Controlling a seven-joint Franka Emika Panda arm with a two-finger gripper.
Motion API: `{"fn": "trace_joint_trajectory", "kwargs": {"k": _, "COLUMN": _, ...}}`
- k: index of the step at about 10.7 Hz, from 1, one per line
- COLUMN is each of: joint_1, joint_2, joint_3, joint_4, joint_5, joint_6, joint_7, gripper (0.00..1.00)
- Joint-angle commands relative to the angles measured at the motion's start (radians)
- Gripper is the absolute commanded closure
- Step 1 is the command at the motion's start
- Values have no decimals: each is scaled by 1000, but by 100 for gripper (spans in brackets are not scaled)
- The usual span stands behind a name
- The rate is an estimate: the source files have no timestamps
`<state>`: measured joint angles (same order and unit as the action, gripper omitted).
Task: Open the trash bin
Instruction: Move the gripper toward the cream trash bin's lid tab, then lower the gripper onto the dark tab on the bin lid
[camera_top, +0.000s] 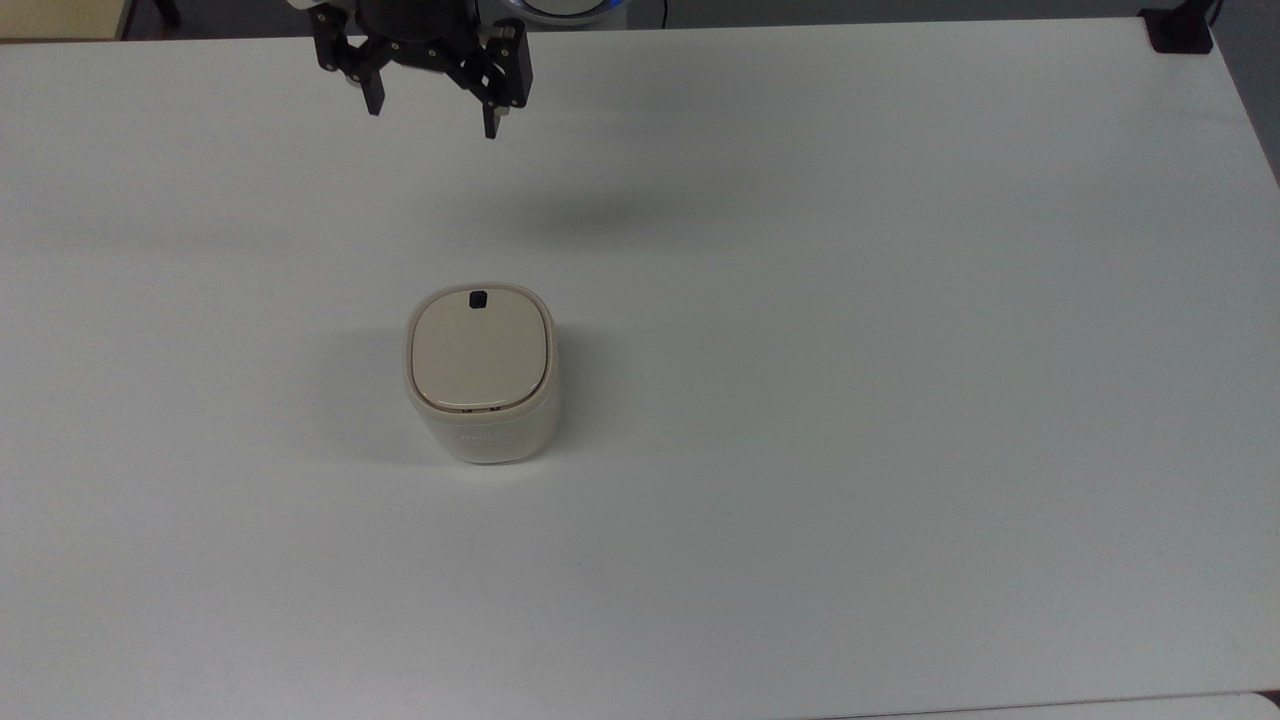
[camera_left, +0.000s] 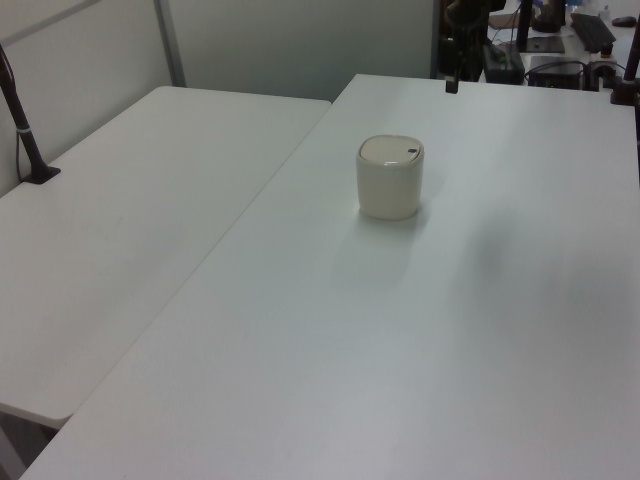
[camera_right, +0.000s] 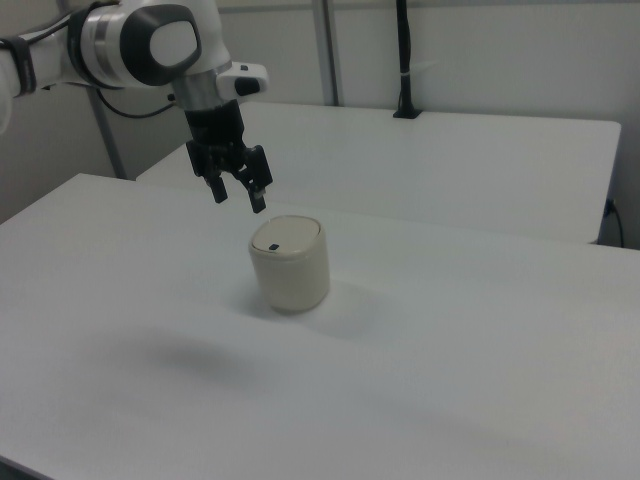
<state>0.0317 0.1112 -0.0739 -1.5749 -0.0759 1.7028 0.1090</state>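
The trash bin (camera_top: 480, 375) is a small cream bin standing near the middle of the white table (camera_top: 850, 350). Its flat lid is down, and the black button (camera_top: 478, 298) sits at the lid's far edge in the top view. My gripper (camera_top: 432, 120) hangs open and empty above the table's far edge, well beyond the bin and apart from it. In the right view the gripper (camera_right: 238, 201) hovers above and to the left of the bin (camera_right: 290, 268), fingers pointing down. In the left view the bin (camera_left: 390, 182) stands mid-table, with one of the fingertips (camera_left: 451, 86) dark behind it.
A second white table (camera_left: 120, 200) adjoins on the left view's left, with a black clamped post (camera_left: 25, 130). A black clamp (camera_top: 1180, 30) sits at the top view's upper right corner. Desks with equipment (camera_left: 560, 50) lie beyond the far edge.
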Motion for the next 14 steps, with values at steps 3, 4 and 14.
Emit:
{"fn": "trace_joint_trajectory", "kwargs": {"k": 3, "joint_1": 1, "joint_2": 47, "joint_3": -1, "joint_4": -5, "joint_5": 57, "joint_6": 104, "joint_7": -121, "gripper": 100}}
{"fn": "trace_joint_trajectory", "kwargs": {"k": 4, "joint_1": 2, "joint_2": 62, "joint_3": -1, "joint_4": -5, "joint_5": 71, "joint_6": 132, "joint_7": -121, "gripper": 100}}
{"fn": "trace_joint_trajectory", "kwargs": {"k": 14, "joint_1": 50, "joint_2": 284, "joint_3": 3, "joint_4": 12, "joint_5": 74, "joint_6": 390, "joint_7": -124, "gripper": 100}}
